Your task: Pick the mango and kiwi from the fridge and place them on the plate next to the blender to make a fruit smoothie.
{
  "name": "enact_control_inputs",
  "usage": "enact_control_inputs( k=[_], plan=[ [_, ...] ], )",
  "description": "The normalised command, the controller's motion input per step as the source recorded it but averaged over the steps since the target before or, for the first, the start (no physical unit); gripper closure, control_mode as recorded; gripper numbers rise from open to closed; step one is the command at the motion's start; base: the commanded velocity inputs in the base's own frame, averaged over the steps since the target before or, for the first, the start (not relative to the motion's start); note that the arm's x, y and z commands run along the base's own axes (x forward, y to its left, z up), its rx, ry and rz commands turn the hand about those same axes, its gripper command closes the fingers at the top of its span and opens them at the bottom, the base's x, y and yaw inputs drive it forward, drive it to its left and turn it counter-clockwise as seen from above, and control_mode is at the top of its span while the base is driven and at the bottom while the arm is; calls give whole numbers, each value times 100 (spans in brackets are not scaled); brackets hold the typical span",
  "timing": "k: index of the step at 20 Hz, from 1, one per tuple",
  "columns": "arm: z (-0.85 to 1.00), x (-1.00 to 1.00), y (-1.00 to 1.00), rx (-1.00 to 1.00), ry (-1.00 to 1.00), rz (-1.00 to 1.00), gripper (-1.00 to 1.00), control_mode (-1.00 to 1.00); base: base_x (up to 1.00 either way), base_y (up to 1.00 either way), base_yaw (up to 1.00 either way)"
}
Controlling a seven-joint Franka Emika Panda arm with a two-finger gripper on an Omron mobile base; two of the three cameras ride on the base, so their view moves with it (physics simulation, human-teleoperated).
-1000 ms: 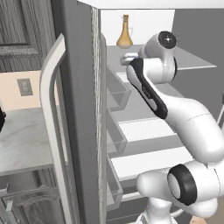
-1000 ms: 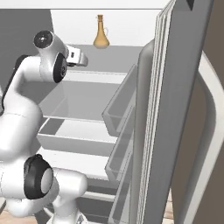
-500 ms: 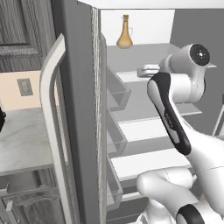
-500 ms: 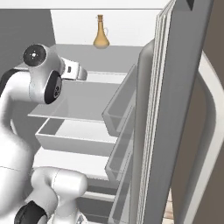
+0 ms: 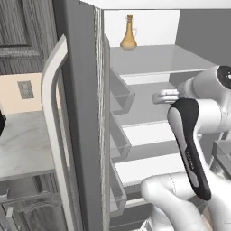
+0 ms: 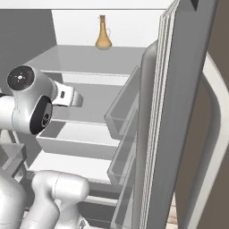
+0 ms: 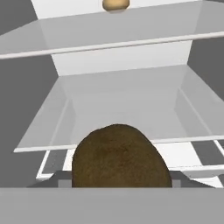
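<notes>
Looking along the hand, we see the kiwi (image 7: pixel 120 156) large and brown at the bottom middle of the hand view, right where the gripper's fingertips stand, and we take it as clenched between the jaws, with the fingertips themselves showing on either side of the fruit. In the left base view the gripper (image 5: pixel 159 96) reaches out pale from the white wrist, just in front of the fridge's (image 5: pixel 83 113) middle shelf (image 5: pixel 149 101), above its front edge; the kiwi cannot be made out there. In the right base view the same gripper (image 6: pixel 77 101) points toward the middle shelf (image 6: pixel 96 105) from its left side. The fridge (image 6: pixel 188 112) stands open, its door swung wide with clear door bins (image 6: pixel 123 116) stacked along the inner face, and a long pale curved handle (image 5: pixel 56 135) on the other door at the left. On the top shelf (image 6: pixel 85 58), near its back edge and against the white rear wall, a small tan bottle (image 6: pixel 103 38) with a narrow neck stands upright; we see it too in the left base view (image 5: pixel 128 38), and its rounded base (image 7: pixel 115 4) at the top edge of the hand view. Below the middle shelf sits a grey drawer (image 6: pixel 71 143). Left of the fridge, a pale marble counter (image 5: pixel 22 144) runs under a beige wall with a socket plate (image 5: pixel 25 89).
</notes>
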Motion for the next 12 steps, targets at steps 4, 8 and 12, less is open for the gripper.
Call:
enact_control_inputs(
  k=[4, 8, 12],
  plan=[
    [0, 0, 0, 0, 0, 0, 100, 100, -96, 0, -3],
    [0, 0, 0, 0, 0, 0, 100, 100, -100, 0, 9],
    [0, 0, 0, 0, 0, 0, 100, 100, -100, 21, 39]
  ],
)
